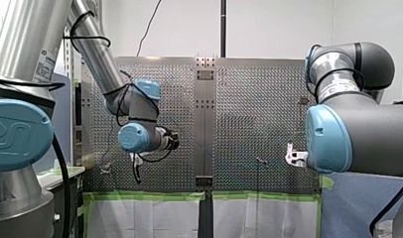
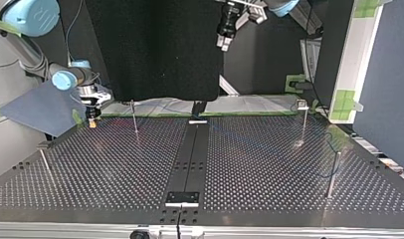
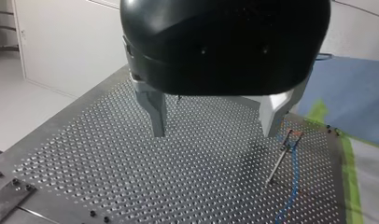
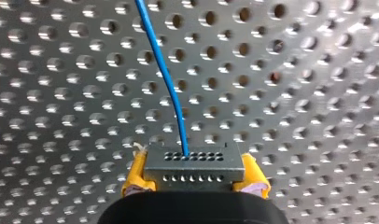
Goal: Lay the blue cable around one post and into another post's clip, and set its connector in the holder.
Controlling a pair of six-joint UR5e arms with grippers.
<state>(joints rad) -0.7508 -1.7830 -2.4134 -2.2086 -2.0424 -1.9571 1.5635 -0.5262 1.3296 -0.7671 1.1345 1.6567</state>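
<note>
Projecting from the clamped connector (image 4: 192, 164), the blue cable (image 4: 166, 79) is seen running straight ahead of the right gripper (image 4: 193, 175) over the perforated table (image 4: 61, 93); the connector is gripped between the yellow pads (image 4: 135, 176), low above the table near its far edge at the top view's left. The left gripper (image 3: 214, 119) is held high above the table with its fingers (image 3: 155, 114) spread apart, and a further stretch of the cable is seen running above the table from the top of a thin post (image 3: 278, 161), ahead of and to the side of one finger.
</note>
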